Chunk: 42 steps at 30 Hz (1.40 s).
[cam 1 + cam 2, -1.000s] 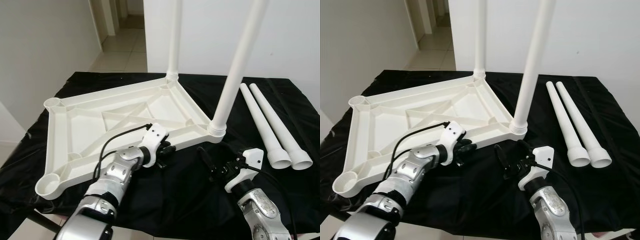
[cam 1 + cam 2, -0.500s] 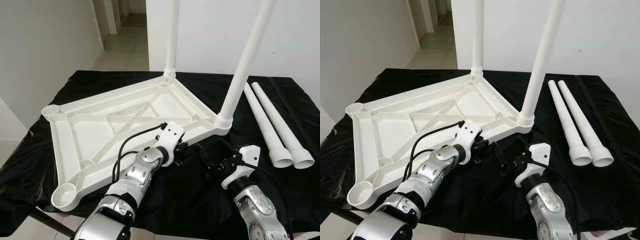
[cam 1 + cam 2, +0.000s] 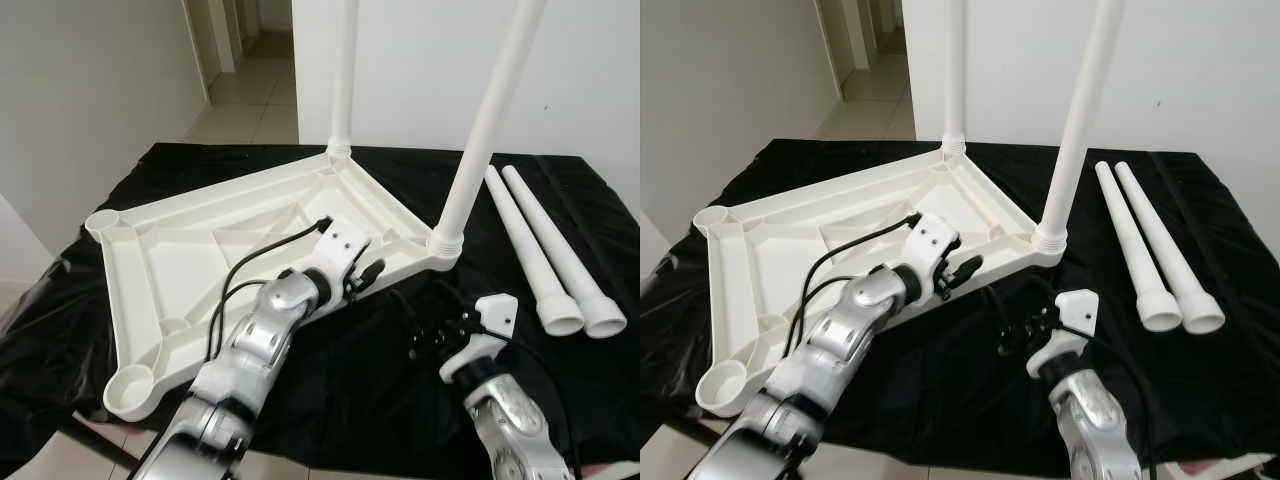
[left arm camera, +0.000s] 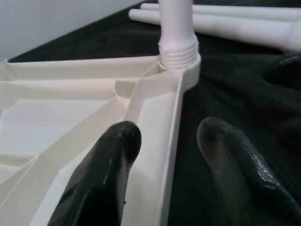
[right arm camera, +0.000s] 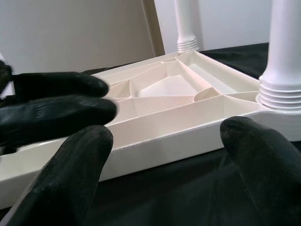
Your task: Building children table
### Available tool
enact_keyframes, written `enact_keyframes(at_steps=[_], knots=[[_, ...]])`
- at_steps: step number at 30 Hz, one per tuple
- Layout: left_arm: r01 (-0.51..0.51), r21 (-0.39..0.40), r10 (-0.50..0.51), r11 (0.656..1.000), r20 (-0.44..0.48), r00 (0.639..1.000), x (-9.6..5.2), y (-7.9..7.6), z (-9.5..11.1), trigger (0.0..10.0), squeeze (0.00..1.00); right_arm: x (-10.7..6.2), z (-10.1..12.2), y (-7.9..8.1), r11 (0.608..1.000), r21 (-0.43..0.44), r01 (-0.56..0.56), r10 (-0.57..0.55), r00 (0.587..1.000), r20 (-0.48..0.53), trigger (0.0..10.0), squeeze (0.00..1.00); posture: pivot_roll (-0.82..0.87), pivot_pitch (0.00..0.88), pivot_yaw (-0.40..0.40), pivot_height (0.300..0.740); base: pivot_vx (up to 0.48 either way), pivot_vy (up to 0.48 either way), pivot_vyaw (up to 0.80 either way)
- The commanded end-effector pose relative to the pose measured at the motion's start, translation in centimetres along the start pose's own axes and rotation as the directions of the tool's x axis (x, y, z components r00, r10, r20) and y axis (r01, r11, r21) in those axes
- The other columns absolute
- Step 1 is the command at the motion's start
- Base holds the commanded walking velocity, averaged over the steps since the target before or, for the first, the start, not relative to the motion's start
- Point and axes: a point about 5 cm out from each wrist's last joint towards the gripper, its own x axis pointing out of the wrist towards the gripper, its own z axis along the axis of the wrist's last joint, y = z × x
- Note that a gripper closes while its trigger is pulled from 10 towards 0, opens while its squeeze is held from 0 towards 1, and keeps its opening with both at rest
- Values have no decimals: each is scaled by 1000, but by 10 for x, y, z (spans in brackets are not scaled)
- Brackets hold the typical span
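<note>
The left gripper (image 4: 164, 150) hovers above the near rim of the upturned white tabletop (image 3: 180, 260), fingers apart (two legs (image 3: 485, 130) fitted); the right gripper (image 3: 425, 335) hovers nearby, fingers spread.

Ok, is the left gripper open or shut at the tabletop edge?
Open: the left gripper has its fingers apart, raised above the tabletop rim.

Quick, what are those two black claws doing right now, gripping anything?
Left gripper: open, fingers above the white tabletop rim, not yet gripping.
Right gripper: open, holding nothing, in front of the tabletop edge.
</note>
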Motion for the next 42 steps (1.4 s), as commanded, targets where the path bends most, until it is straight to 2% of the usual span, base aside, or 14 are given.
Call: enact_keyframes(at_steps=[1,2,3,5,6,8,13,16,17,22,28,32,38,42], knots=[[42,-1,-42,999,3,999,0,-4,2,10000,0,0,-4,3,1000,10,-6,6,1000,-11,10000,0,-47,45,82,740,0,0,0],[57,29,-56,998,-28,998,-11,-2,-4,10000,0,0,-4,3,1000,11,-7,7,1000,-11,10000,0,-41,45,81,740,0,0,0],[57,29,-56,998,-28,998,-11,-2,-4,10000,0,0,-4,3,1000,11,-7,7,1000,-11,10000,0,-41,45,81,740,0,0,0],[131,77,-122,988,-117,986,-37,1,-22,10000,0,2,-4,3,1000,14,-10,10,1000,-10,10000,0,-36,44,78,740,0,0,0],[131,77,-122,988,-117,986,-37,1,-22,10000,0,2,-4,3,1000,14,-10,10,1000,-10,10000,0,-36,44,78,740,0,0,0],[160,89,-143,983,-177,974,-54,5,-33,10000,0,3,-5,4,1000,15,-13,13,1000,-10,10000,0,-34,44,76,740,0,0,0],[147,93,-124,985,-218,968,-64,14,-40,10000,0,4,-5,4,1000,18,-18,18,1000,-10,10000,0,-25,44,73,740,0,0,0],[131,127,-89,983,-298,951,-83,33,-49,10000,0,6,-4,4,1000,18,-20,20,1000,-6,10000,0,-23,45,71,740,0,0,0],[131,127,-89,983,-298,951,-83,33,-49,10000,0,6,-4,4,1000,18,-20,20,1000,-6,10000,0,-23,45,71,740,0,0,0],[84,113,-43,990,-324,945,-102,58,-46,10000,0,5,-5,4,1000,15,-16,16,1000,-9,10000,0,-25,44,73,740,0,0,0],[73,113,-31,991,-336,941,-111,66,-45,10000,0,5,-5,3,1000,14,-14,15,1000,-8,10000,0,-25,41,74,740,0,0,0],[18,130,31,991,-367,930,-116,78,-52,10000,0,7,-5,3,1000,14,-18,18,1000,-6,10000,0,-20,38,70,740,0,0,0],[-14,122,60,992,-391,919,-116,81,-62,10000,0,9,-5,3,1000,14,-23,23,1000,-5,10000,0,-22,35,67,740,0,0,0],[-103,104,137,989,-407,903,-112,86,-75,10000,0,9,-4,3,1000,13,-22,22,1000,-1,10000,0,-34,31,69,740,0,0,0]])
